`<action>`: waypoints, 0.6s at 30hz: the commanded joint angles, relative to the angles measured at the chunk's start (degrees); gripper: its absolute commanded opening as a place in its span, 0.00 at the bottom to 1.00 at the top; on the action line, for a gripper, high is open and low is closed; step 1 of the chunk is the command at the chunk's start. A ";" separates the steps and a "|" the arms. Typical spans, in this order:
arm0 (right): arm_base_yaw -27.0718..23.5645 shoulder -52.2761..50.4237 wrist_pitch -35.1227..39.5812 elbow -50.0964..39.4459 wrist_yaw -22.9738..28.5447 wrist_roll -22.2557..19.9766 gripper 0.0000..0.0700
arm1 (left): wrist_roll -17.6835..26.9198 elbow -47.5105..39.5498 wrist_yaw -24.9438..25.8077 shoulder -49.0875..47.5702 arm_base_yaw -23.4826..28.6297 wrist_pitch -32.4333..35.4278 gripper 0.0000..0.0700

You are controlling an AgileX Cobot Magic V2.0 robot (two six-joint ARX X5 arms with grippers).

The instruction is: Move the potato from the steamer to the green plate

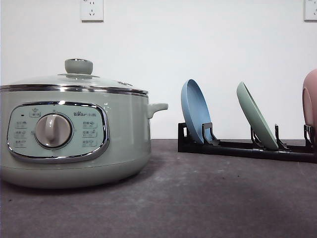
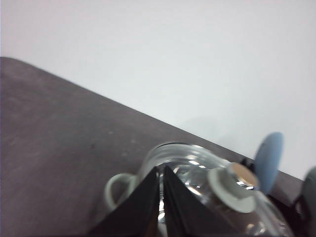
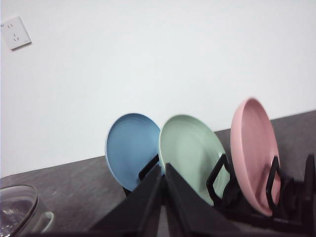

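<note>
The pale green steamer (image 1: 74, 134) stands on the left of the table with its glass lid (image 2: 197, 170) on. The potato is hidden. My left gripper (image 2: 161, 170) is shut and empty, hovering above the lid near its knob (image 2: 237, 190). The green plate (image 1: 257, 116) stands on edge in a black rack (image 1: 247, 149) at the right, between two other plates. My right gripper (image 3: 163, 168) is shut with nothing in it, a short way in front of the green plate (image 3: 190, 150) and not touching it.
A blue plate (image 1: 194, 110) and a pink plate (image 1: 310, 101) stand in the same rack either side of the green one. The steamer's side handle (image 1: 157, 107) sticks out toward the rack. Dark tabletop (image 1: 198, 198) lies open in front.
</note>
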 commanded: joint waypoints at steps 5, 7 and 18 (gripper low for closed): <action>-0.04 6.90 -3.54 8.25 -0.49 -5.22 0.00 | 6.23 8.34 4.29 7.27 0.13 -2.46 0.00; -0.04 9.86 -6.19 11.34 -2.04 -7.18 0.00 | 8.17 11.22 6.46 10.13 0.13 -4.49 0.00; -0.04 26.31 -22.81 26.56 -13.81 -16.88 0.00 | 19.06 25.19 21.44 24.74 0.09 -18.12 0.00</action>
